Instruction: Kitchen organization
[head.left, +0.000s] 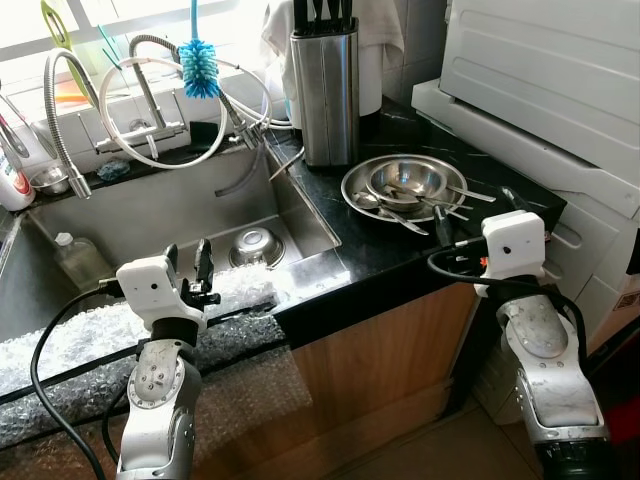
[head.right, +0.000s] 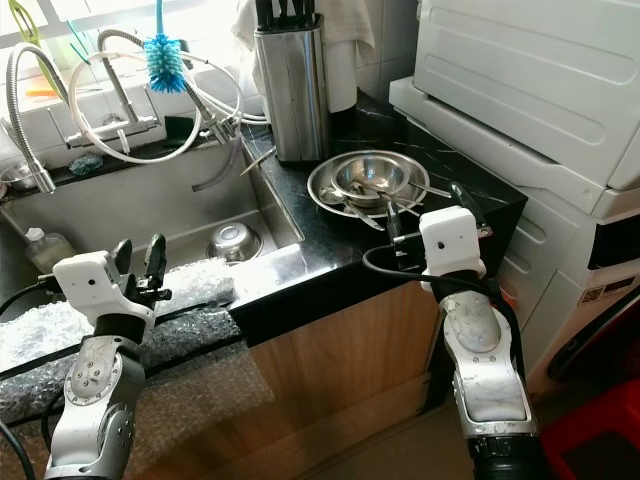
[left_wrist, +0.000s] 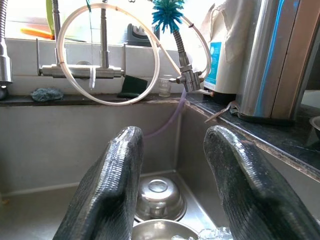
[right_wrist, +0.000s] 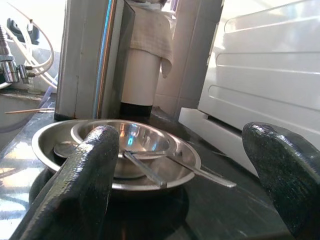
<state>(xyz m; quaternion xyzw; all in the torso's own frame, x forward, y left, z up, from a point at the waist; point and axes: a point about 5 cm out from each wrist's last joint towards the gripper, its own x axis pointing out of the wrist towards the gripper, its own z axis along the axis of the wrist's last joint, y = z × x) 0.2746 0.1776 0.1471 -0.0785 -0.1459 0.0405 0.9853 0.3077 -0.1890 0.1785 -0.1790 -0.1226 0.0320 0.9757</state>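
A wide steel bowl (head.left: 372, 205) sits on the black counter (head.left: 330, 275) with a smaller steel bowl (head.left: 405, 182) and several spoons inside it. My right gripper (head.left: 478, 213) stands open just in front of these bowls at the counter's edge; the right wrist view shows the bowls (right_wrist: 120, 150) straight ahead between its fingers (right_wrist: 82, 185). A small steel bowl (head.left: 255, 245) lies upside down in the sink (head.left: 150, 215). My left gripper (head.left: 188, 268) is open and empty above the sink's front rim, facing that bowl (left_wrist: 159, 197).
A steel knife block (head.left: 325, 90) stands behind the bowls. Tap hoses (head.left: 150, 100) and a blue brush (head.left: 200, 65) hang over the sink. Bubble wrap (head.left: 120, 340) covers the sink's front edge. A plastic bottle (head.left: 78, 258) lies in the sink. A white appliance (head.left: 560, 90) bounds the right.
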